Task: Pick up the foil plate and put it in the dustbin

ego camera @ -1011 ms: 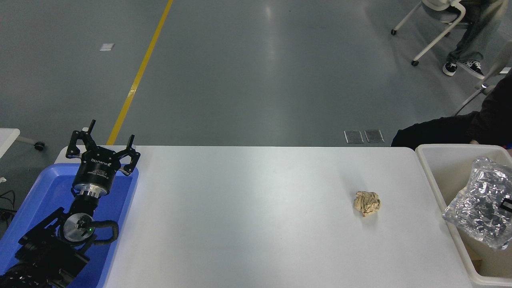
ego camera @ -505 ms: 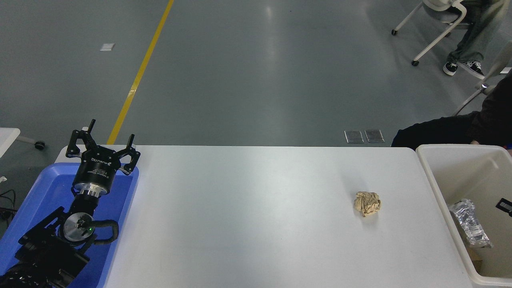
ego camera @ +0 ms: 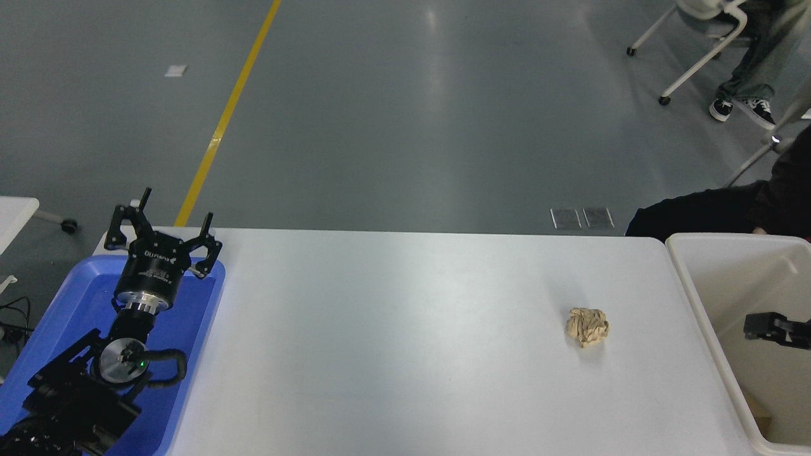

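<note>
The left tool [ego camera: 163, 226] sat parked over the blue tray [ego camera: 209, 304], fingers spread wide; a paper ball [ego camera: 588, 326] lay on the table [ego camera: 393, 342]; above the dustbin [ego camera: 709, 297] at right, the right tool [ego camera: 776, 328] showed only a tip, grip unreadable, foil plate unseen

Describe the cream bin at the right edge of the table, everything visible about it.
The dustbin is a large off-white rectangular bin that looks like plastic, with a thick rounded rim and deep, smooth walls. It stands upright beside the white table, cut off by the picture's right and bottom edges. A black fingertip of the right gripper pokes in over its opening. A small brown scrap shows low inside; no foil is visible within.
</note>
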Available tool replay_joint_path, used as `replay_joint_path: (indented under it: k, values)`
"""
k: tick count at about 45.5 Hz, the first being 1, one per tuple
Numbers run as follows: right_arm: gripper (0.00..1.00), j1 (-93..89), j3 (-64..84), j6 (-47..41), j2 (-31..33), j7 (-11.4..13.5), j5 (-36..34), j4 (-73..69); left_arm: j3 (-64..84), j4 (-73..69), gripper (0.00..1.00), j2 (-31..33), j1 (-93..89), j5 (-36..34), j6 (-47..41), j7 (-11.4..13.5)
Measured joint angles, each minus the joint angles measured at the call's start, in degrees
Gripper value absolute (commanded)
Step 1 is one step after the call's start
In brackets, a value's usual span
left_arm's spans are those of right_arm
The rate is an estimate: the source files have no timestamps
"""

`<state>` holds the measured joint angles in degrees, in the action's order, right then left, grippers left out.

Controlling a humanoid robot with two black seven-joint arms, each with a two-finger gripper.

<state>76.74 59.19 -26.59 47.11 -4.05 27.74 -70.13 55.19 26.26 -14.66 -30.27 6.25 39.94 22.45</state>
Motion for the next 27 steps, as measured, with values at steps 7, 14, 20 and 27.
replay_joint_path:
  k: [7, 14, 20, 27]
  values:
    - [1.00, 15.9, 6.3, -7.0, -6.6, 0.0, -7.8, -10.3, 0.0, 0.0, 1.00, 0.0, 0.1, 0.0, -0.1, 0.0]
    - [1.00, 36.1, 9.1, -11.0, -11.9, 0.0, -13.1, -15.0, 0.0, -0.1, 1.00, 0.0, 0.1, 0.1, -0.1, 0.1]
    - [1.00, 50.1, 10.6, -12.7, -14.2, 0.1, -15.3, -16.9, 0.0, -0.1, 1.00, 0.0, 0.1, 0.1, -0.2, 0.2]
    - [1.00, 58.3, 11.4, -13.7, -15.5, 0.1, -16.6, -18.0, 0.0, -0.1, 1.00, 0.0, 0.1, 0.1, -0.2, 0.2]
